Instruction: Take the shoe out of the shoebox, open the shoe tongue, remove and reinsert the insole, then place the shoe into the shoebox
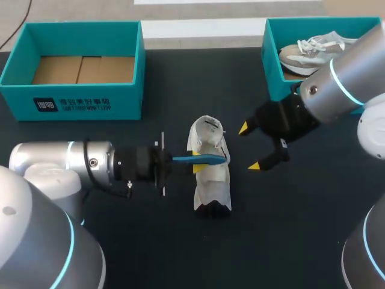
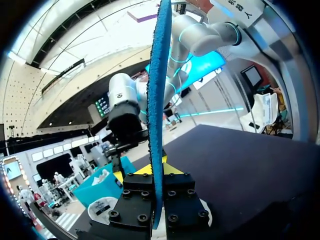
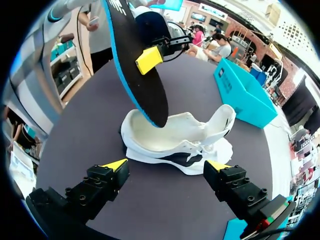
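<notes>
Overhead, the left fingers (image 1: 197, 161) are clamped on the blue insole (image 1: 213, 159), which is held just above the white shoe (image 1: 210, 183) on the table (image 1: 120, 241). The right fingers (image 1: 249, 147) stand wide open and empty beside it. From the left wrist, the insole (image 2: 159, 90) rises edge-on between those fingers. From the right wrist, its tip hangs above the shoe's (image 3: 175, 142) mouth, ahead of the open fingers. Reinsertion seems in hand; next, the right fingers must close on the insole's free end to take it from the left.
</notes>
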